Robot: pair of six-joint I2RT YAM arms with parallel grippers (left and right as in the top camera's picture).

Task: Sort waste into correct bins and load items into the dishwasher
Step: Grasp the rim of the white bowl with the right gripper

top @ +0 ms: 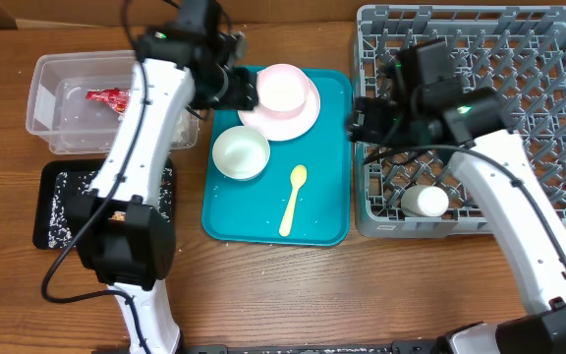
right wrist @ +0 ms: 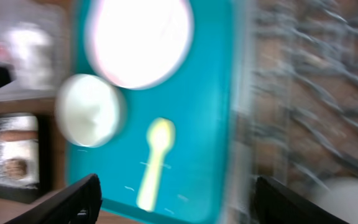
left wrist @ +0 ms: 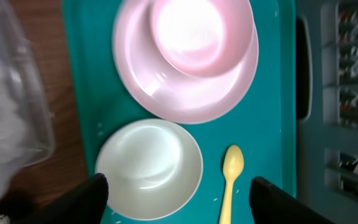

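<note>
Cup (top: 425,202) racked right of the teal tray (top: 332,157), wrapper (top: 108,97) binned left of it; plate (top: 303,124), two bowls (top: 241,152), spoon (top: 293,199) unloaded on it; left gripper (left wrist: 182,190) and right gripper (right wrist: 182,199) spread, empty.

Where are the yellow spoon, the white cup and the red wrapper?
yellow spoon (top: 292,204): overhead view, middle of its handle.
white cup (top: 425,202): overhead view, its side.
red wrapper (top: 108,97): overhead view, its middle.

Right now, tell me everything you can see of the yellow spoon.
The pale yellow spoon looks like smooth plastic in one piece, with an oval bowl and a slim straight handle. It lies flat and slightly slanted on the teal tray, its bowl end toward the plate. It is beside the white bowl but apart from it. Only the tray touches it.
</note>
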